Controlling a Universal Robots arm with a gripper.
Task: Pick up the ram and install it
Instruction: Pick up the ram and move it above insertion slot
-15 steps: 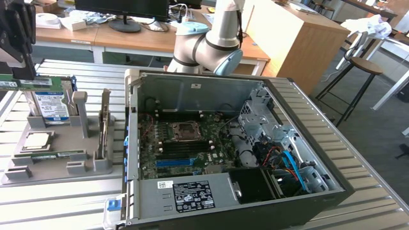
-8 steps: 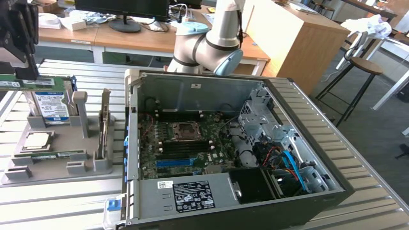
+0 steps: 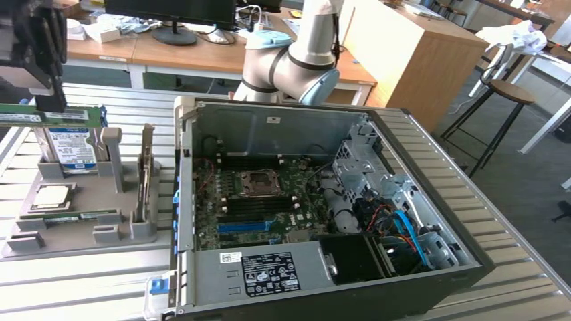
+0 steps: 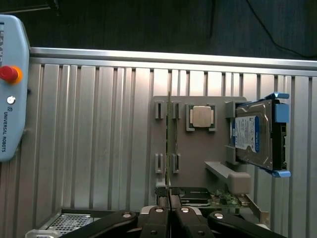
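End effector [image 4: 169, 210] seemingly tight around ram [image 3: 18, 117]

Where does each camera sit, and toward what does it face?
Exterior view: off the arm, raised, looking down into the open computer case and grey tray; the arm and gripper show.
Wrist view: on the wrist, facing down onto the grey tray; the gripper, shut on the ram, shows.
Shared: the grey tray, the hard drive, the ram.
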